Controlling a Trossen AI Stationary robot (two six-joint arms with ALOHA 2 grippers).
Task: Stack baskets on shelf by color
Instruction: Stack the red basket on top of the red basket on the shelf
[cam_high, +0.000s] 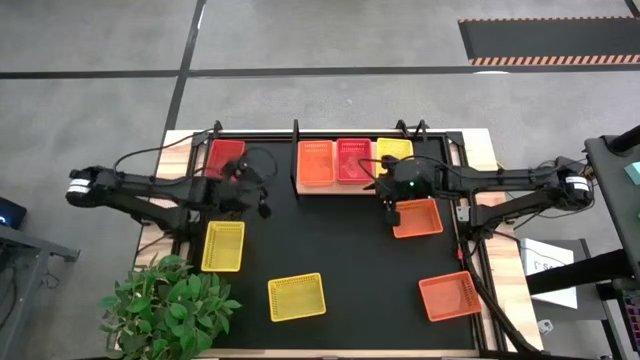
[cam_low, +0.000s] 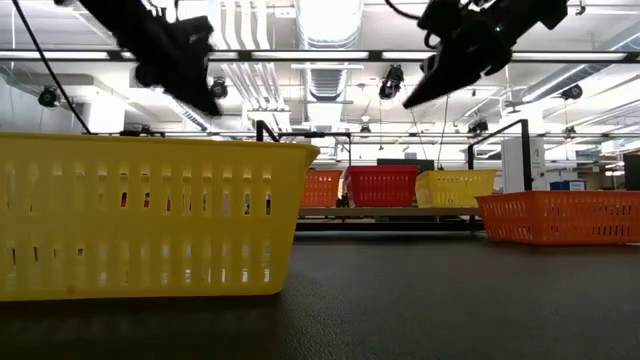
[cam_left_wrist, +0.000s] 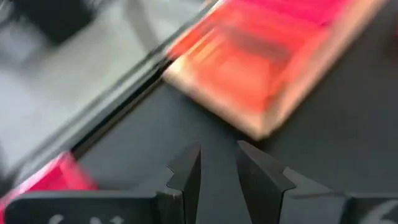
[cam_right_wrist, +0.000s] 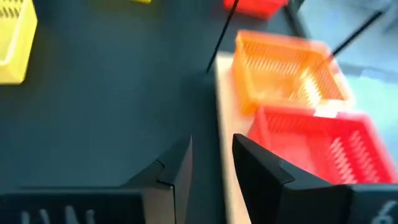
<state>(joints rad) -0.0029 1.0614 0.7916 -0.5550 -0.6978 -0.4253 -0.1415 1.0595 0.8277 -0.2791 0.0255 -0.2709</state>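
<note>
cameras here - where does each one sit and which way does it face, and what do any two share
High view: above the table, straight down; both arms, left gripper, right gripper.
Low view: at mat level, looking across at the shelf; both arms overhead.
Left wrist view: on the left arm, past its own fingers, blurred shelf end beyond.
Right wrist view: on the right arm, over the shelf's orange basket and red basket.
Shared: high and right wrist views both show those two baskets.
</note>
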